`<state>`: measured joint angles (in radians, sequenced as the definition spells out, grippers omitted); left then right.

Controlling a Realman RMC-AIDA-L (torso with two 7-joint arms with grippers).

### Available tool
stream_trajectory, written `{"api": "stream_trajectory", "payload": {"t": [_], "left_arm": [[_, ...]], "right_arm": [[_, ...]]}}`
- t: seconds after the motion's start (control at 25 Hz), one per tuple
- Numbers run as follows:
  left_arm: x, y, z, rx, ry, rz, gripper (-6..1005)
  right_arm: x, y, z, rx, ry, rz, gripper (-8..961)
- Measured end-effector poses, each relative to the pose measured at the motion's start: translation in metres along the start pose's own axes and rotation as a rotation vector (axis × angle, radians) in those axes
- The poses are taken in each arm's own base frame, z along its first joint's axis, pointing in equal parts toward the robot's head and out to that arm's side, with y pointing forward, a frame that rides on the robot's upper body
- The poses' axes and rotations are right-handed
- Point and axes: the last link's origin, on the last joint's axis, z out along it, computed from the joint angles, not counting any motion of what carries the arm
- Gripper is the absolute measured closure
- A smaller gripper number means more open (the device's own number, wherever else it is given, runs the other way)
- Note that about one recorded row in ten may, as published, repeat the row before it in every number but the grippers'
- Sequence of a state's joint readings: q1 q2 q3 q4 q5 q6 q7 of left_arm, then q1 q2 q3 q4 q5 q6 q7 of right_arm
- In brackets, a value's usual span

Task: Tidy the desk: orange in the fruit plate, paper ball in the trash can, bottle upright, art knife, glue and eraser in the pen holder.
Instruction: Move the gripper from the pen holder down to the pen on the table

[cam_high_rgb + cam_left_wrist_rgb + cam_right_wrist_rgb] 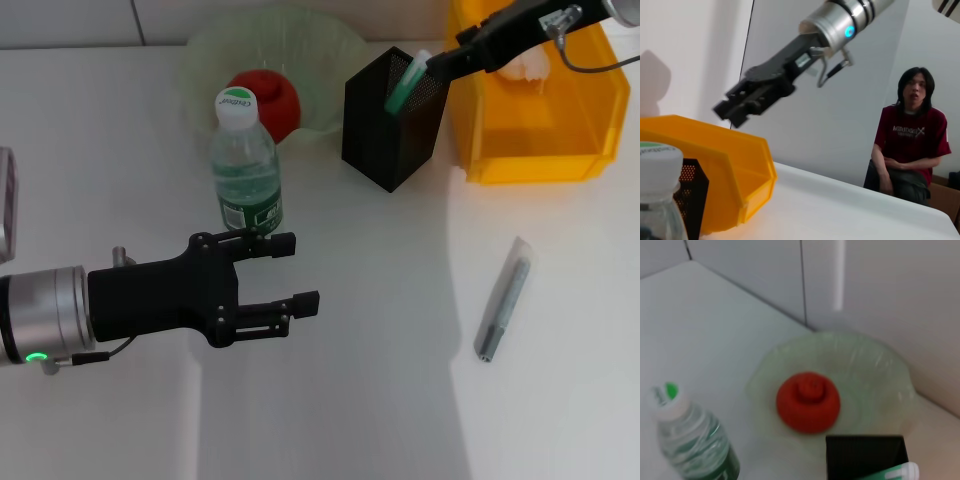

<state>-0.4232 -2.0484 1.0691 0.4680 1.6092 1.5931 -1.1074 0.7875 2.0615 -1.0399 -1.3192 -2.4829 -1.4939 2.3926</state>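
Note:
My right gripper (440, 65) is opening at the top of a green and white glue stick (407, 83), whose lower end is inside the black mesh pen holder (393, 120). The glue also shows in the right wrist view (892, 472). The art knife (503, 298) lies on the table to the right. The bottle (245, 165) stands upright. A red-orange fruit (268, 100) sits in the green plate (330, 50). A paper ball (525, 65) lies in the yellow bin (540, 140). My left gripper (295, 272) is open and empty, just in front of the bottle. No eraser is in view.
The yellow bin stands right beside the pen holder at the back right. In the left wrist view a person (907, 140) sits beyond the table's far edge, and my right arm (790, 65) reaches over the bin (715, 165).

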Motion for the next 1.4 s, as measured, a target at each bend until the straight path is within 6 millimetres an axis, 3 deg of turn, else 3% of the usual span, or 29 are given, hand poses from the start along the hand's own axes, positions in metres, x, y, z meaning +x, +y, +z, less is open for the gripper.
{"api": "stream_trajectory", "payload": {"t": [0.12, 0.24, 0.48, 0.72, 0.84, 0.96, 1.4], "left_arm": [[0.0, 0.0, -0.001, 0.001, -0.001, -0.005, 234], [0.0, 0.0, -0.001, 0.0, -0.002, -0.004, 234], [0.002, -0.001, 0.001, -0.013, -0.006, 0.005, 234], [0.004, -0.002, 0.001, -0.014, -0.009, 0.013, 234], [0.005, -0.004, 0.0, -0.014, -0.011, 0.019, 234], [0.006, -0.004, -0.001, -0.013, -0.013, 0.026, 234], [0.002, -0.005, -0.001, -0.023, -0.058, 0.034, 234]], "right_arm": [[0.015, 0.014, -0.028, -0.007, 0.1, 0.035, 439], [0.031, 0.028, -0.041, -0.042, 0.206, 0.054, 442], [0.049, 0.033, -0.044, -0.049, 0.263, 0.104, 413], [0.074, 0.023, -0.021, -0.028, 0.339, 0.298, 384], [0.088, 0.017, -0.007, -0.015, 0.399, 0.355, 269], [0.097, 0.013, 0.005, -0.01, 0.434, 0.386, 270], [0.105, 0.01, 0.036, 0.011, 0.476, 0.376, 272]]}}
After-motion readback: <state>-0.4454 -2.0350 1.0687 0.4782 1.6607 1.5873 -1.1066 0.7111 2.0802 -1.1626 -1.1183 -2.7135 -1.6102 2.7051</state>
